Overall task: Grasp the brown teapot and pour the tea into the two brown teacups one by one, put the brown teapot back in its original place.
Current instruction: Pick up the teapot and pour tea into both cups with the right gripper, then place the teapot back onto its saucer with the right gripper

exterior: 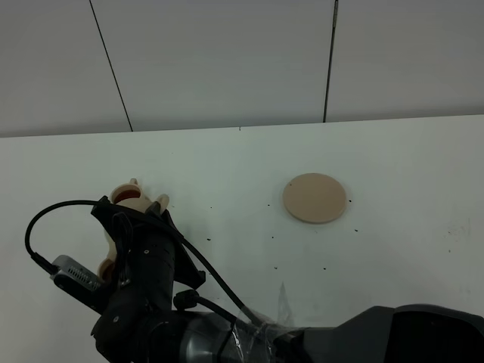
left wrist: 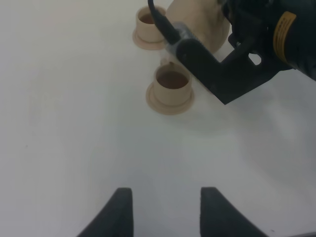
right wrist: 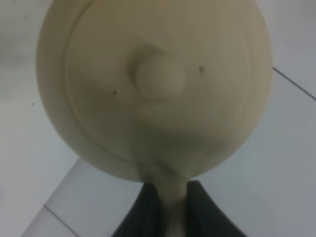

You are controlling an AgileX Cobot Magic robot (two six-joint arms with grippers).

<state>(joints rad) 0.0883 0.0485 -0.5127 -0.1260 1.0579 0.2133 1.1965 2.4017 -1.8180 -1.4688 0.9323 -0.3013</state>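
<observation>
The brown teapot (right wrist: 153, 84) fills the right wrist view from above, its knobbed lid facing the camera. My right gripper (right wrist: 170, 200) is shut on its loop handle. In the left wrist view the teapot (left wrist: 200, 24) hangs beside the farther teacup (left wrist: 149, 22), and the nearer teacup (left wrist: 171, 85) stands in front on its small saucer. Both cups look dark brown inside. My left gripper (left wrist: 165, 207) stays open and empty, low over bare table short of the cups. From above, one teacup (exterior: 127, 195) shows past the right arm (exterior: 147, 257). The teapot's wide saucer (exterior: 315, 198) lies bare.
The right arm reaches across the white table (exterior: 227, 166) from the lower right, its cable (exterior: 45, 215) looping at the left. A grey wall with dark seams (exterior: 227, 60) rises behind the table's far edge.
</observation>
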